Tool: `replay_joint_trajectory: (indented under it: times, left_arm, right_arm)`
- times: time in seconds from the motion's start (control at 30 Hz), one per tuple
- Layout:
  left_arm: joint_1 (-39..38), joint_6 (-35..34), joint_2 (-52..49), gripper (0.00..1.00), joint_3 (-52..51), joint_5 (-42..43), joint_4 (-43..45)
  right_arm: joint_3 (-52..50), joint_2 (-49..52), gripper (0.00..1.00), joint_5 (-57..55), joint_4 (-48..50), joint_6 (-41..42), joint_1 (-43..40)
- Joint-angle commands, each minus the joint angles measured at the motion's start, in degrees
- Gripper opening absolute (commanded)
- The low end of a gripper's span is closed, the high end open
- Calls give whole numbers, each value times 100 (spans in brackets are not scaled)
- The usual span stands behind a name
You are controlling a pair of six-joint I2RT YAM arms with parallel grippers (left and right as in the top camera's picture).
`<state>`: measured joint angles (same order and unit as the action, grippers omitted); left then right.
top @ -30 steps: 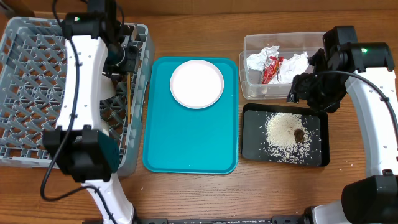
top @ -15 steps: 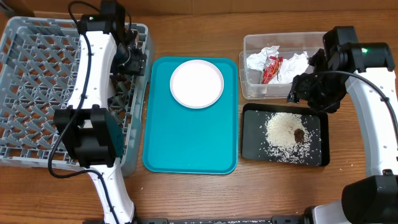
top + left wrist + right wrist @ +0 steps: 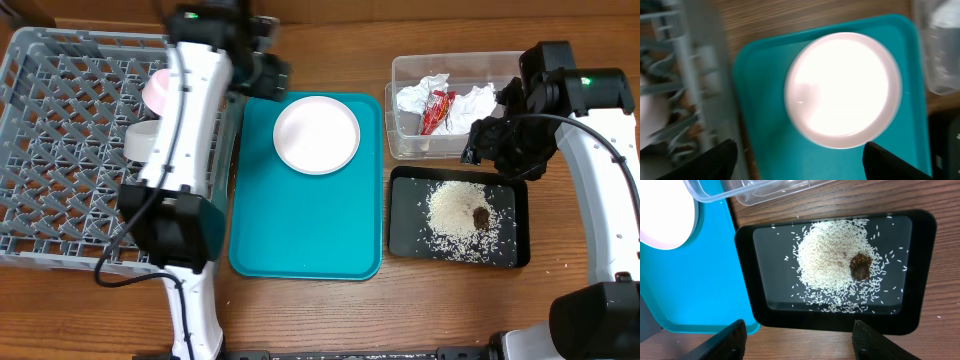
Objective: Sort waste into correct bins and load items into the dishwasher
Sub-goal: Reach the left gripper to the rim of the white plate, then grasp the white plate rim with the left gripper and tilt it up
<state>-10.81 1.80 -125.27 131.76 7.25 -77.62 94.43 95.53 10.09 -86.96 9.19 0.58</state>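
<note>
Left wrist: left gripper (image 3: 799, 156) spread wide, empty — plate (image 3: 842, 90) right below
Tip: nip the rim, not the flat middle

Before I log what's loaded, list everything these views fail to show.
Overhead: the left arm covers a strip of the rack; the cup and bowl show only partly.
Left wrist: blur smears the rack's contents; glare washes out the plate.
Right wrist: the top edge cuts off the tub; its contents are unseen.
Overhead: the right arm hides the tub's right end.
</note>
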Motion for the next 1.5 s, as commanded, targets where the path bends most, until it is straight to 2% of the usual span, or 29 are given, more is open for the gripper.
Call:
replay_joint_trajectory:
  times: [0.0, 0.27, 0.4, 0.7, 0.9, 1.07, 1.23, 1.27, 1.3, 1.47]
  left_arm:
    - [-448, -7, -9, 82, 90, 140, 151]
    - [-1281, 33, -9, 82, -820, -332, 1198]
    - [-1565, 203, -9, 78, -1449, -323, 1569]
    - [-1912, 297, -9, 71, -2826, -350, 2378]
    - [-1963, 350, -9, 67, -3499, -820, 2612]
    - [-1963, 503, -9, 55, -4013, -957, 2798]
    - [-1965, 529, -9, 18, -4144, -1196, 2776]
    - [-1965, 527, -9, 8, -4113, -1196, 2776]
    - [-1965, 527, -9, 4, -4087, -1193, 2774]
    - [-1963, 306, -2, 4, -3600, -1196, 2511]
  right_arm:
    - [120, -122, 69, 4, 68, -4, 11]
    - [120, -122, 69, 7, 118, -4, 11]
    - [120, -122, 70, 7, 140, -4, 11]
    - [120, -122, 70, 7, 157, -4, 11]
    - [120, -122, 70, 7, 160, -4, 11]
    - [120, -122, 70, 7, 160, -4, 11]
    - [120, -122, 70, 7, 157, -4, 11]
    - [120, -122, 69, 7, 153, -4, 11]
    - [120, -122, 70, 7, 151, -4, 11]
    - [120, -122, 69, 4, 109, -7, 9]
